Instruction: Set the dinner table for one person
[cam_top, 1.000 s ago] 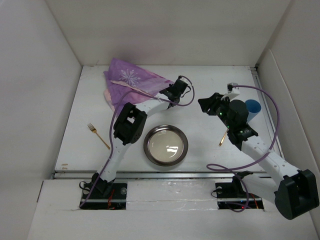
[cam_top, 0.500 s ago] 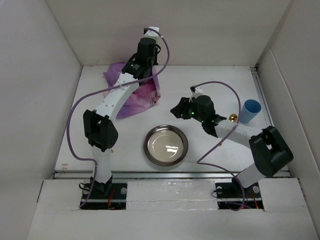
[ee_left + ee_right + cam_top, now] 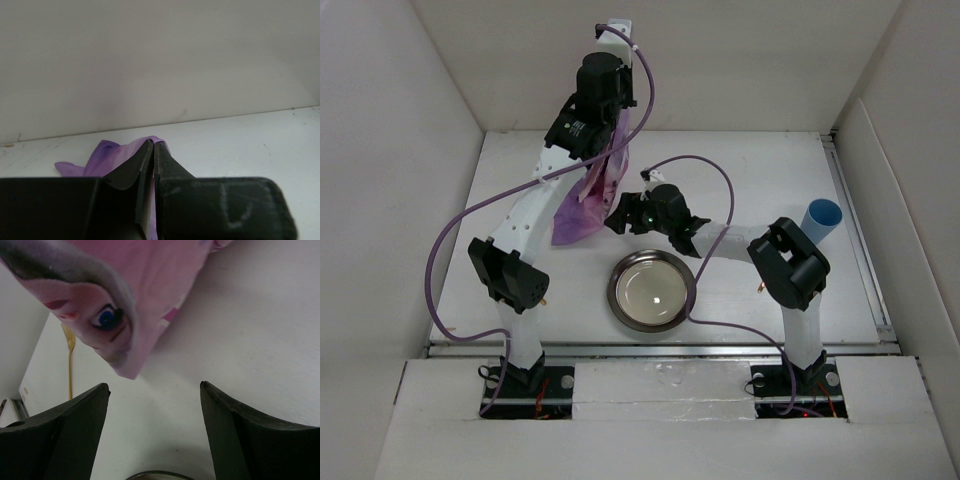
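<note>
My left gripper [image 3: 613,135] is raised high over the back of the white dinner table [image 3: 750,170] and is shut on the top edge of the purple placemat [image 3: 585,195]. The placemat hangs down from it in a loose fold. In the left wrist view the jaws [image 3: 153,144] pinch the purple cloth [image 3: 110,156]. My right gripper [image 3: 617,216] is open and empty, low over the table beside the placemat's lower right corner. In the right wrist view that corner [image 3: 120,305] hangs just beyond the open gripper [image 3: 152,386] and does not touch it.
A round metal plate [image 3: 652,290] sits front centre, its rim [image 3: 157,474] just under the right gripper. A blue cup [image 3: 823,218] stands at the right. A gold fork [image 3: 70,360] lies at the left, mostly hidden behind the left arm from above. White walls enclose the table.
My left gripper has lifted the placemat off the table, so it now hangs. My right arm has swung left across the table to the placemat's lower corner, away from the blue cup.
</note>
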`<state>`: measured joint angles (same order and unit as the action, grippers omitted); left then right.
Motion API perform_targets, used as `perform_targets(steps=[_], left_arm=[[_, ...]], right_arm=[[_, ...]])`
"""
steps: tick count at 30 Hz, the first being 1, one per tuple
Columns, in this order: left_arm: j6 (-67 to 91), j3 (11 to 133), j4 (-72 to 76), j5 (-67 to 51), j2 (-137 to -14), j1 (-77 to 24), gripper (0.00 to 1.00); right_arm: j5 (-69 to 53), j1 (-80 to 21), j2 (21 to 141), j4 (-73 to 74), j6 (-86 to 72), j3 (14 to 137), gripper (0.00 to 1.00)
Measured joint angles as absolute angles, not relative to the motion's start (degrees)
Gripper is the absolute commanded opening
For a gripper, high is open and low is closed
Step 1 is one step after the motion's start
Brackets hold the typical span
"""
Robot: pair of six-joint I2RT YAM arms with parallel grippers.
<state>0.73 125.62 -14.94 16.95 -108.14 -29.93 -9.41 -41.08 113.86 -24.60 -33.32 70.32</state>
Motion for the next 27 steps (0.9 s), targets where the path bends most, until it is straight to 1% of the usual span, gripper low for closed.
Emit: perform_targets(steps=[5,7,10,11,15,17,18,19,20,23,26,27], left_arm=[[0.69,127.28,-15.25,16.95,-108.14,-29.74,0.0],[0.73,127.42,-15.27,16.86,-108.14,-29.61,0.0],[0.73,127.42,-15.38,16.6,-108.12,-29.61,0.0],[0.71,127.42,-15.35,16.56,-108.14,-29.61,0.0],[0.45,127.44,-15.35,16.8,-108.12,-29.61,0.0],[0.05,127.44,-15.35,16.97,-108.12,-29.61,0.0],[-0.08,127.48,-15.35,17.04,-108.07,-29.61,0.0],[-0.23,127.52,-15.35,17.17,-108.05,-29.61,0.0],[-0.47,127.55,-15.33,17.37,-108.03,-29.52,0.0],[-0.97,127.55,-15.27,17.52,-107.61,-28.67,0.0],[-0.56,127.57,-15.2,16.03,-106.83,-25.82,0.0],[0.08,127.66,-15.11,15.09,-106.61,-24.01,0.0]], right_arm=[[-7.6,-45.67,115.35,-26.17,-33.56,71.31,0.81],[-6.39,-47.29,116.75,-26.17,-34.2,72.71,0.8],[-4.25,-48.4,120.73,-26.22,-35.9,76.95,0.78],[-3.4,-48.45,121.82,-26.22,-36.4,77.67,0.75],[0.56,-48.03,124.62,-24.77,-38.13,78.39,0.71],[3.27,-47.99,125.58,-22.65,-38.61,79.59,0.51],[4.71,-47.94,125.99,-21.47,-38.83,80.53,0.45],[5.69,-47.72,126.23,-20.86,-38.81,81.41,0.35],[6.44,-47.51,126.28,-20.51,-38.83,82.0,0.17],[7.99,-46.5,125.51,-19.97,-37.98,82.65,0.0],[8.54,-43.51,123.33,-17.52,-34.85,82.94,0.0],[8.75,-41.78,122.65,-14.22,-32.97,85.06,0.0]])
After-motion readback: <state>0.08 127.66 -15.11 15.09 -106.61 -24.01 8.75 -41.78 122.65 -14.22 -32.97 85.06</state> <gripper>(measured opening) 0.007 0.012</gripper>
